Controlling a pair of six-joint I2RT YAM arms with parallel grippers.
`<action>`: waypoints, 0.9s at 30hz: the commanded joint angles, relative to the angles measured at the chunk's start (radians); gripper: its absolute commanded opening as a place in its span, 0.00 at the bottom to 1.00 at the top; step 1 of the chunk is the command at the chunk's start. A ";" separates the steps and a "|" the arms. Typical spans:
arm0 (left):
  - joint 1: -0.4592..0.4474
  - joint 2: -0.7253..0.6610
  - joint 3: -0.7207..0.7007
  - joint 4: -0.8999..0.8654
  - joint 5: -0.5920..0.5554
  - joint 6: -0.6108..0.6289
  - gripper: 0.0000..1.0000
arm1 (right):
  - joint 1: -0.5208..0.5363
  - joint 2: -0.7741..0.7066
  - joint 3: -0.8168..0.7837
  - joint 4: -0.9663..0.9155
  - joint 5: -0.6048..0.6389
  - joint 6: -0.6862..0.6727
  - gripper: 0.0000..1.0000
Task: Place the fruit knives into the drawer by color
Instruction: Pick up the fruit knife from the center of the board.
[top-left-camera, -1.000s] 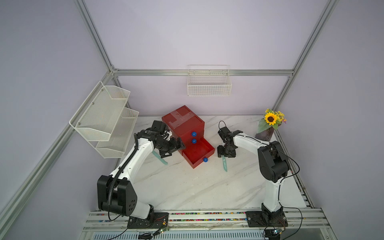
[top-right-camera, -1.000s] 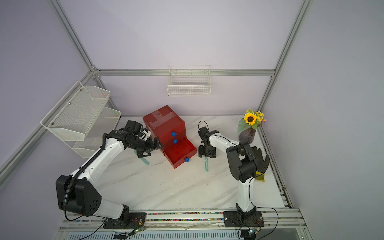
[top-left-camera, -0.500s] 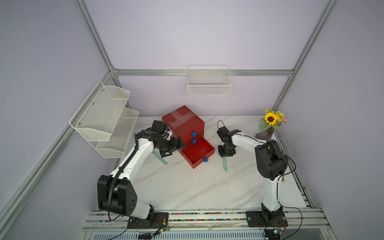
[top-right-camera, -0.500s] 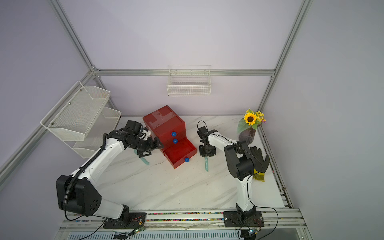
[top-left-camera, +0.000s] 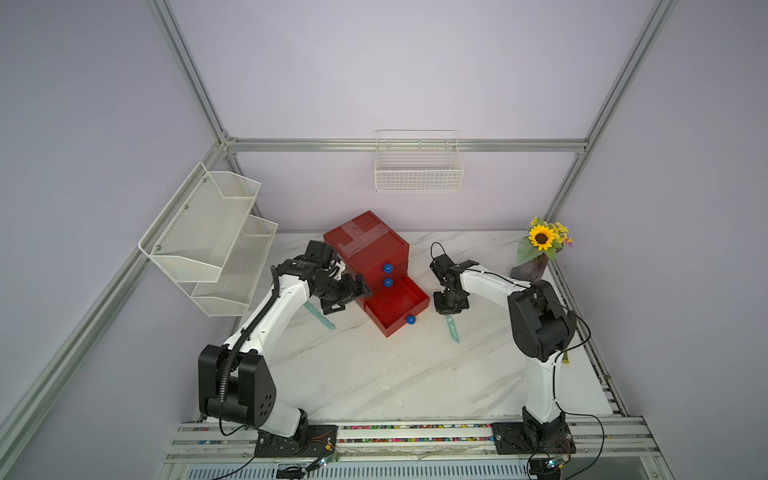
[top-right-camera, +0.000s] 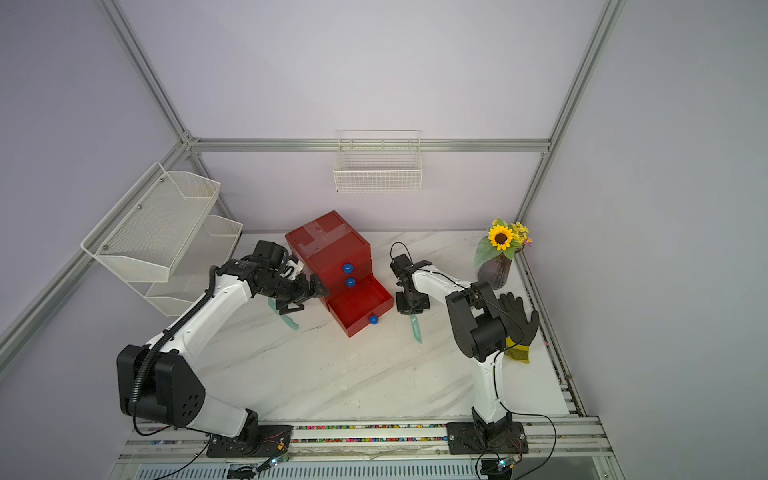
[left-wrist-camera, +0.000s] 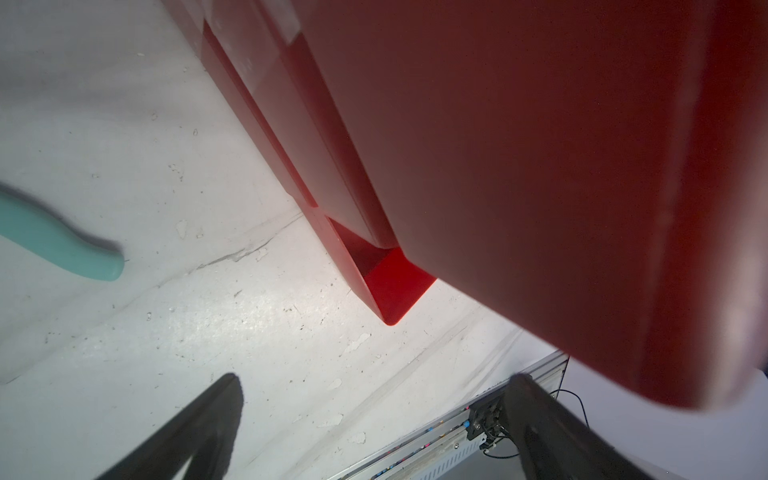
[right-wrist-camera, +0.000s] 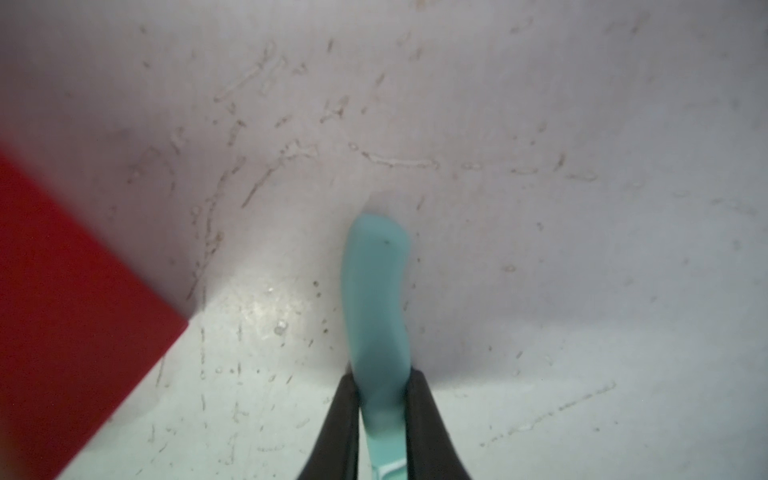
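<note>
Right gripper (right-wrist-camera: 383, 376) pinches a teal knife (right-wrist-camera: 376, 291) at three o'clock of the open bottom drawer (top-left-camera: 395, 301) (pick-up, I'd say). Left gripper (left-wrist-camera: 376, 380) gapes wide, empty, at nine o'clock. Next: lift it over the drawer wall.

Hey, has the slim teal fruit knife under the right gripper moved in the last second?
Yes. The slim teal fruit knife has turned a little, its lower end now farther from the round blue knob on the open red drawer.
</note>
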 joint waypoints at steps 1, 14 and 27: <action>0.008 -0.008 0.003 0.021 0.020 -0.003 1.00 | -0.009 -0.014 -0.012 -0.056 -0.007 0.042 0.05; 0.009 -0.021 -0.001 0.012 0.012 0.005 1.00 | -0.028 -0.222 0.003 -0.041 -0.258 0.255 0.03; 0.011 -0.071 -0.022 -0.036 -0.051 -0.016 1.00 | -0.014 -0.240 -0.065 0.409 -0.722 0.720 0.03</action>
